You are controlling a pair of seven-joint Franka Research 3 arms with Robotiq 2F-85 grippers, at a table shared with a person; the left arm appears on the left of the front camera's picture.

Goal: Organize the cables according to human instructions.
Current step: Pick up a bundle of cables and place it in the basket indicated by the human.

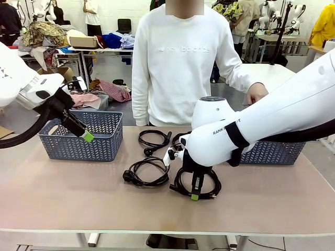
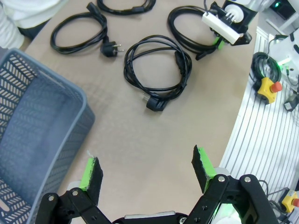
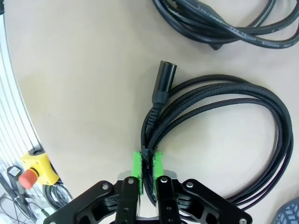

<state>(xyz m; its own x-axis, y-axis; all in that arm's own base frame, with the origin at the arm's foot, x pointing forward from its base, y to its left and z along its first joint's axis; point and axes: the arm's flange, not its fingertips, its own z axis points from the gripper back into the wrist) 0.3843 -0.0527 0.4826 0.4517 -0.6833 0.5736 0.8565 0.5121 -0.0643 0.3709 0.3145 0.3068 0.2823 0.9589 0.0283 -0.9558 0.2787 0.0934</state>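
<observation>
While I read "new balance" on sweatshirt [image 1: 180, 73], R gripper [image 3: 147, 164] pinching braided black cable coil [image 3: 233, 88], L gripper [image 2: 145, 161] wide open, empty

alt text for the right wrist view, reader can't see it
The right gripper is shut on strands of a coiled black braided cable lying on the tan table, its plug end pointing away from the gripper. Across the top edge lies a second black cable; a yellow box with a red button sits lower left.

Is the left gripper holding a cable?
No, the left gripper stands open over bare tabletop, and the nearest cable lies apart from its fingers.
</observation>
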